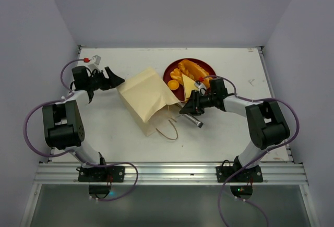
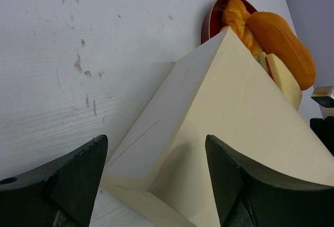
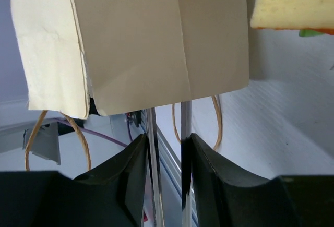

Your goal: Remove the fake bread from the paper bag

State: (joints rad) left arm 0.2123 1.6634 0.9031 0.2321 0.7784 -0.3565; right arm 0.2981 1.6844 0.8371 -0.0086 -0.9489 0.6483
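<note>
Plain grey walls, scuffed white table [image 1: 104, 133], nothing fancy. The fake bread [image 1: 192, 73] sits on a red plate [image 1: 172, 65] towards the back of the table, just right of centre: long orange roll [image 1: 197, 70], pale sandwich slice [image 1: 189, 87] and a little round bun [image 1: 173, 84]. My guess is these toys weigh next to nothing and keep their shape. The roll looks smooth, so it could squirt out of a pinch; I'd grab it across its narrow middle, and the slice by its flat faces.

Just left of the plate, the paper bag [image 1: 143, 96] lies on its side, mouth and cord handles [image 1: 171, 129] towards the near edge. Can't see inside, so no idea if anything's left in it. Thin paper like that will probably crease and skate around, so hold the folded bottom or the rim.

The left end effector [image 1: 117, 79] is spread wide, straddling the bag's bottom corner without touching. The right end effector [image 1: 185, 109] is at the mouth, nearly together; can't tell if it's pinching the rim.
</note>
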